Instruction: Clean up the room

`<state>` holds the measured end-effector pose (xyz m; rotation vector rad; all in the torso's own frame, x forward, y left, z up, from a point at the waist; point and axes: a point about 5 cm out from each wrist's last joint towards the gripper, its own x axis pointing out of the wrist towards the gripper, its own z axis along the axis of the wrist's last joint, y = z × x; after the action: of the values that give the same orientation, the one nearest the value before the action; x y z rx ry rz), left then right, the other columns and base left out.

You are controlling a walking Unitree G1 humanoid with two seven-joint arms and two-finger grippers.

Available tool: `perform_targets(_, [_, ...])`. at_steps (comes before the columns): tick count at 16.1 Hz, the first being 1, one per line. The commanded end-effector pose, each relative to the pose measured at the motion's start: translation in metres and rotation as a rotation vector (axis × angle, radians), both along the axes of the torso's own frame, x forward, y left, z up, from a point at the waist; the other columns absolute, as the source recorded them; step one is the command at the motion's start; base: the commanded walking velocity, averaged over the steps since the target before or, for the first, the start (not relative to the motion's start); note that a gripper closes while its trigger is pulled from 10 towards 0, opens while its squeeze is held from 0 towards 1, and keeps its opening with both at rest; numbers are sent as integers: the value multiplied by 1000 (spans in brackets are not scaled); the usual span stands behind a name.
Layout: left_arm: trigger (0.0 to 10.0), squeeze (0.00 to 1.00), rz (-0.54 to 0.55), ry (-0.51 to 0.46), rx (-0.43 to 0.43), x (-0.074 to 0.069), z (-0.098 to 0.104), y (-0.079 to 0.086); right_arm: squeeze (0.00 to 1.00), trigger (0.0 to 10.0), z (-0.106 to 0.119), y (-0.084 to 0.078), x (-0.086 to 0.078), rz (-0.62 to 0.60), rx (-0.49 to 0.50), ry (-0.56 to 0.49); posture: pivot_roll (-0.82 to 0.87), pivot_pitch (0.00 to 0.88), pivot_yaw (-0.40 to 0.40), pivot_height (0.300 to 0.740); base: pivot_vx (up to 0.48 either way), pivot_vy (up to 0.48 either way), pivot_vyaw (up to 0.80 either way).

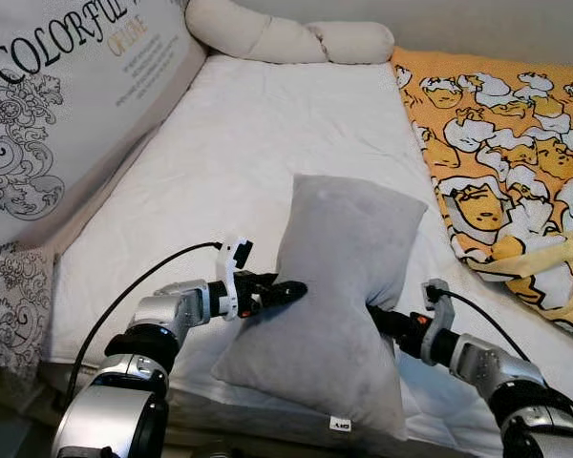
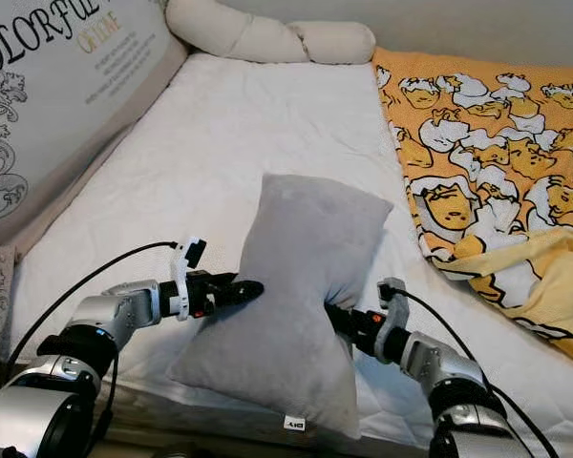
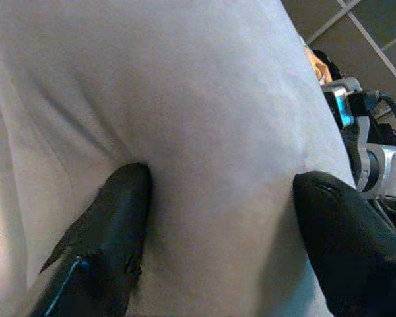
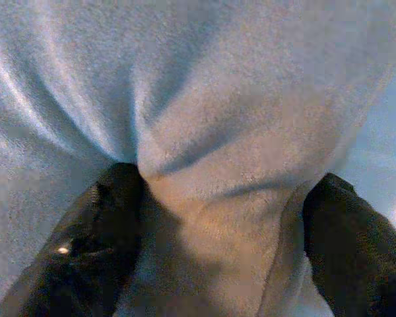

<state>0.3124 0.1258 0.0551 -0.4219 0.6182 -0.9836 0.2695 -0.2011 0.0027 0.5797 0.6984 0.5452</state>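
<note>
You have a grey pillow (image 1: 339, 286) on the white bed (image 1: 229, 143), near its front edge. Its long axis runs from the near edge of the mattress away towards the far end of the bed, leaning a little to the robot's right at the top. A small white tag (image 1: 340, 425) marks its near bottom corner. The pillow is pinched in at the waist, so it flares wide above and below.

Your left claw (image 1: 288, 291) presses into the pillow's left side at that waist, and your right claw (image 1: 380, 318) presses in from the right side, directly across. In the left wrist view the two black fingers (image 3: 115, 228) sit apart with a fold of grey fabric bulging between them; the right wrist view shows the same, fingers (image 4: 115, 211) spread and cloth creased between. So each claw is clamped on a bunch of the pillow. From the head views the left claw's fingertip shows plainly against the pillow, the right claw's are sunk in the fabric and hard to make out, and whether the pillow rests on the bed or is slightly lifted is not clear.

Past the pillow, an orange cartoon-print blanket (image 1: 501, 134) covers the right side of the bed, its edge cut off by the frame. A large printed cushion (image 1: 57, 105) leans along the left, and a cream bolster (image 1: 286, 38) lies across the far end.
</note>
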Motion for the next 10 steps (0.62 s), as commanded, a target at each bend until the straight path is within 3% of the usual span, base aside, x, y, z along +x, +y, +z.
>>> perform_targets(1, [0,0,-29,-8,14,0,2,-4,0,0,1,7,4,6,-9,-2,-74,0,7,740,0,0,0])
perform_targets(10, [0,0,-54,-31,-7,2,9,-8,0,0,17,16,22,5,58,-8,-63,0,0,740,0,0,0])
